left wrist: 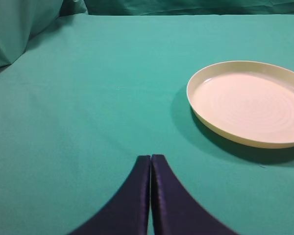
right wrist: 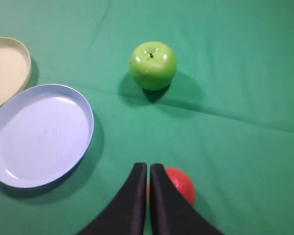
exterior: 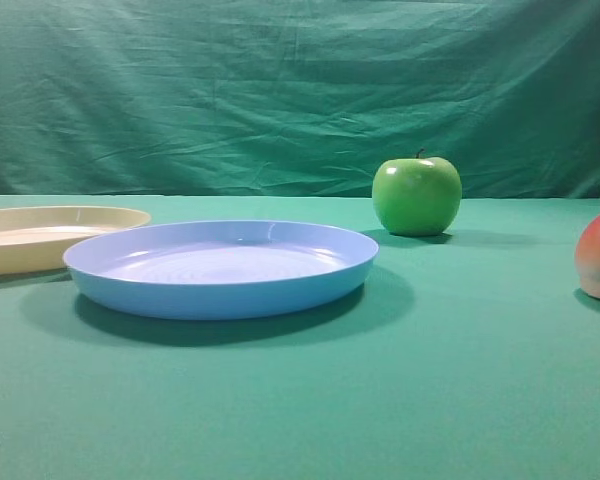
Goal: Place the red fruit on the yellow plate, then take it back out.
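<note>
Green cloth covers the desk (exterior: 280, 400). Red fruit (right wrist: 180, 184) sits on the cloth, just beyond the right end effector (right wrist: 148, 166), whose jaws are pressed together holding nothing. Left end effector (left wrist: 151, 157) likewise closed, empty, near the yellow plate (left wrist: 206, 117). Blue plate (exterior: 220, 290) and green apple (exterior: 416, 195) stand apart.

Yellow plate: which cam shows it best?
Left wrist. The yellow plate sits nearly whole there, with its rim and empty inside plain to see. The exterior high view shows the yellow plate only side-on and cut by the left edge; the right wrist view catches just a slice of the yellow plate at the left edge.
</note>
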Robot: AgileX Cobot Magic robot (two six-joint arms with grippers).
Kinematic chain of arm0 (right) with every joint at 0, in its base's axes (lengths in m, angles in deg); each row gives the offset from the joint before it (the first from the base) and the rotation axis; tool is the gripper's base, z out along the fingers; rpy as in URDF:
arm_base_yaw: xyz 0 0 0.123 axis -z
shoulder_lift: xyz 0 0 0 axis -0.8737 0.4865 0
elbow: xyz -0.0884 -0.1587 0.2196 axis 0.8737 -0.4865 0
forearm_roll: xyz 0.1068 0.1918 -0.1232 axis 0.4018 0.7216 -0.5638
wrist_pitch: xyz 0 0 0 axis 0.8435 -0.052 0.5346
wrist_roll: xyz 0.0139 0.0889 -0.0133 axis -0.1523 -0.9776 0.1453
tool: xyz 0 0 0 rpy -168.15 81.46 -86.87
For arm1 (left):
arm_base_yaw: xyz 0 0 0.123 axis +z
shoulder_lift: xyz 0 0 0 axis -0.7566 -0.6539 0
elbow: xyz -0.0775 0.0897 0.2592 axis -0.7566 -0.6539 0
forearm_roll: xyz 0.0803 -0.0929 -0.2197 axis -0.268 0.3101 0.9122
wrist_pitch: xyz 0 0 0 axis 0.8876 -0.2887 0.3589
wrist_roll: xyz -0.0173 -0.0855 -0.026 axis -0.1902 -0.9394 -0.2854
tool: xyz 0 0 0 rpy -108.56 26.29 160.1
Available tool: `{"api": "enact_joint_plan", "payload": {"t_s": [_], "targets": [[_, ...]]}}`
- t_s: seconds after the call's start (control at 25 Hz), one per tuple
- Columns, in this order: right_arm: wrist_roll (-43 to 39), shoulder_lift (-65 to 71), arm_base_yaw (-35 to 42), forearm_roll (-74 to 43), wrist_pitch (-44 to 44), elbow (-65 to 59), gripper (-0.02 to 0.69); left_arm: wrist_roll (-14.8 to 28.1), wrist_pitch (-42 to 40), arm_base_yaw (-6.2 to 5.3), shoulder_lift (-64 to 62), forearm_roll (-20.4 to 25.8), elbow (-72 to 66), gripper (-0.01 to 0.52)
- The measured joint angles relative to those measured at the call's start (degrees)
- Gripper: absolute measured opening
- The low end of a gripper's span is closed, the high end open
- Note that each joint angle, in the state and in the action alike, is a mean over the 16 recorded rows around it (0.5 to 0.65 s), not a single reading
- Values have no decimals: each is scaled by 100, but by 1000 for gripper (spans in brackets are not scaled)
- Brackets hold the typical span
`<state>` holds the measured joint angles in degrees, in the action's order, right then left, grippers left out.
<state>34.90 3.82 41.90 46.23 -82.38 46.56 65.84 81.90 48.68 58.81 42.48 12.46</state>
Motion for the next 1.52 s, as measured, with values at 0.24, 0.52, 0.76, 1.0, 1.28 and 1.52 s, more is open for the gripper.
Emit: {"api": "enact_joint_plan", "payload": {"t_s": [0.24,0.52,0.76,1.0,1.28,1.52], "targets": [[-6,-909,0,-130,-706,0,0,0,0,0,0,0,0,0],[-2,-1691,2,-207,-1357,0,0,0,0,0,0,0,0,0],[4,-2269,140,-178,-1428,-53,0,0,0,0,0,0,0,0],[31,-2913,583,-147,-566,-561,0,0,0,0,0,0,0,0],[141,-3754,1317,-102,1203,-1896,0,0,0,0,0,0,0,0],[287,-4327,1721,-27,2437,-3296,0,0,0,0,0,0,0,0]]}}
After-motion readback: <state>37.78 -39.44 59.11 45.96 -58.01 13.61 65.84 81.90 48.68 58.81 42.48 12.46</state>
